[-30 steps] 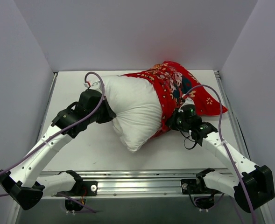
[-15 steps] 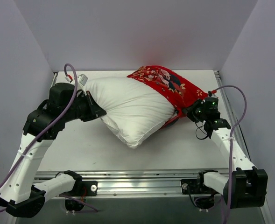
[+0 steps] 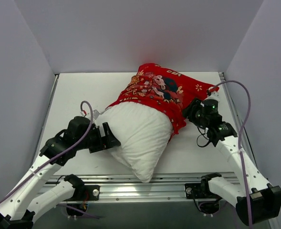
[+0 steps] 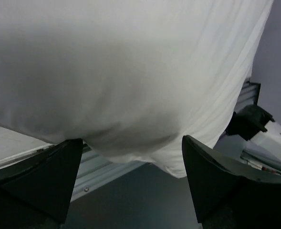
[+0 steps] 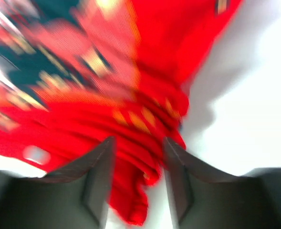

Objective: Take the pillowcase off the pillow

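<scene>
Pillow (image 3: 140,136): lying slantwise on the table (image 3: 78,90), showing its white, puffy near half bare, pointing one corner toward the metal rail (image 3: 145,190) at the near edge.
Pillowcase (image 3: 157,88): covering only the far half of the pillow, bunching in a wrinkled red band across the middle, trailing one corner out to the right near the right gripper.
Print: showing cartoon figures and gold motifs face up in the top view, smearing into red, teal and gold blur in the right wrist view.
Left gripper (image 3: 111,139): pressing up against the left edge of the bare white part, well above the table.
Left gripper, wrist view (image 4: 130,143): standing wide, with both dark fingers (image 4: 45,167) far apart and white fabric (image 4: 130,71) bulging down into the gap; clamping nothing.
Right gripper (image 3: 190,110): sitting at the right edge of the red cover, just below its trailing corner, touching the fabric.
Right gripper, wrist view (image 5: 139,140): standing narrow, with a bunched fold of red cloth (image 5: 140,124) running down between the fingers (image 5: 99,176); blurring too much for telling whether pinching or loosening.
Left arm: reaching in from the near left, elbow bending low over the table.
Right arm: reaching up along the right side, carrying a purple cable (image 3: 243,95) looping above it.
</scene>
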Motion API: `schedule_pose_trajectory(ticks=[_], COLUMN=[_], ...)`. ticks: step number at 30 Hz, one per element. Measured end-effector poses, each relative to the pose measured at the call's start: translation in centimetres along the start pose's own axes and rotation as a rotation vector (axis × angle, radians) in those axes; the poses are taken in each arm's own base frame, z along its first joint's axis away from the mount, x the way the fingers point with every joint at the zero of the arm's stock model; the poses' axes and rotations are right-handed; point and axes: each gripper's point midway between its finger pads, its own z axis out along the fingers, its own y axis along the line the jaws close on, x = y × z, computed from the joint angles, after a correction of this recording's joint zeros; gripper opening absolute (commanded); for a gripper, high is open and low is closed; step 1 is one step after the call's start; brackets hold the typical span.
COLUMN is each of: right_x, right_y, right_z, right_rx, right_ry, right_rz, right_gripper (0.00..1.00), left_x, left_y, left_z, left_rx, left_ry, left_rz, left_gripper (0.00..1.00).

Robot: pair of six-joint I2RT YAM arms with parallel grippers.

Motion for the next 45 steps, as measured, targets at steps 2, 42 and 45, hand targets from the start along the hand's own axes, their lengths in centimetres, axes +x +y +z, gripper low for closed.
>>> schedule_pose_trajectory(ticks=[2,42,45], right_x=[-2.0,3.9,6.6], right_y=[1.4,26.5,26.5], right_z=[-1.4,7.8,8.9], right_rx=[-0.029,-0.494,-0.51], right_ry=[-0.065,0.074,0.136], right_rz=[-0.028,-1.015,-1.093], right_gripper=[0.64,0.89,0.9], left_x=[-0.5,-5.4,-5.5], left_y=[0.5,1.6,1.2], left_z=[-0.6,11.2,11.3], left_rx=[-0.022,-0.004,0.018], left_ry=[-0.052,-0.027,-0.049], left_rz=[-0.016,0.074,0.066], left_gripper=[0.94,0.12,0.02])
